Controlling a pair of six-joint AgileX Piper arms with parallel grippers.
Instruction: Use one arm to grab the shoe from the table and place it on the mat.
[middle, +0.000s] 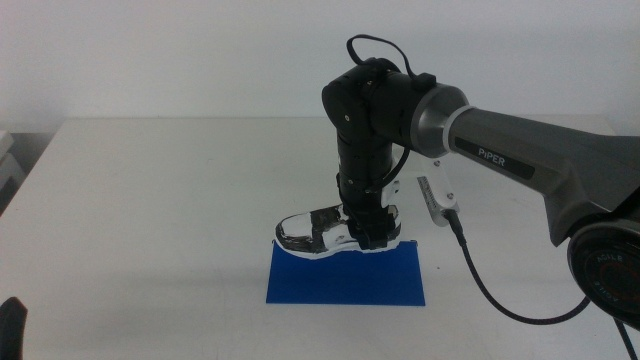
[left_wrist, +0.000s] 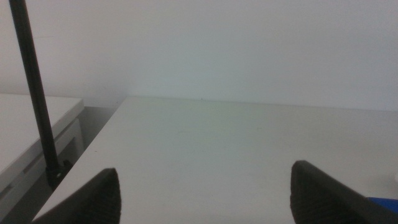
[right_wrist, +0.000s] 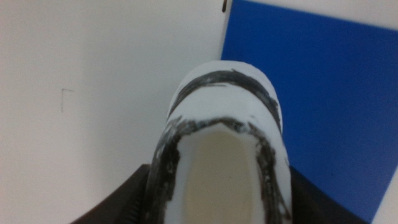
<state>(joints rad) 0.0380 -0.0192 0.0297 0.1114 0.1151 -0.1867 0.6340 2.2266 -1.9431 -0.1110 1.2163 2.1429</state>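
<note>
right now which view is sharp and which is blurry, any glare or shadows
Middle view: sharp and evenly lit, glare on the shoe's glossy toe, only a faint shadow under it on the mat. Right wrist view: the shoe fills the lower middle of the frame, soft and out of focus between the right gripper jaws. Left wrist view: hazy, low contrast, left gripper jaws dark and blurred.

arm (middle: 520, 160): thick, black and dark grey, white "piper" lettering
gripper part (middle: 432, 195): white
cable (middle: 490, 295): thin, black, looping
</note>
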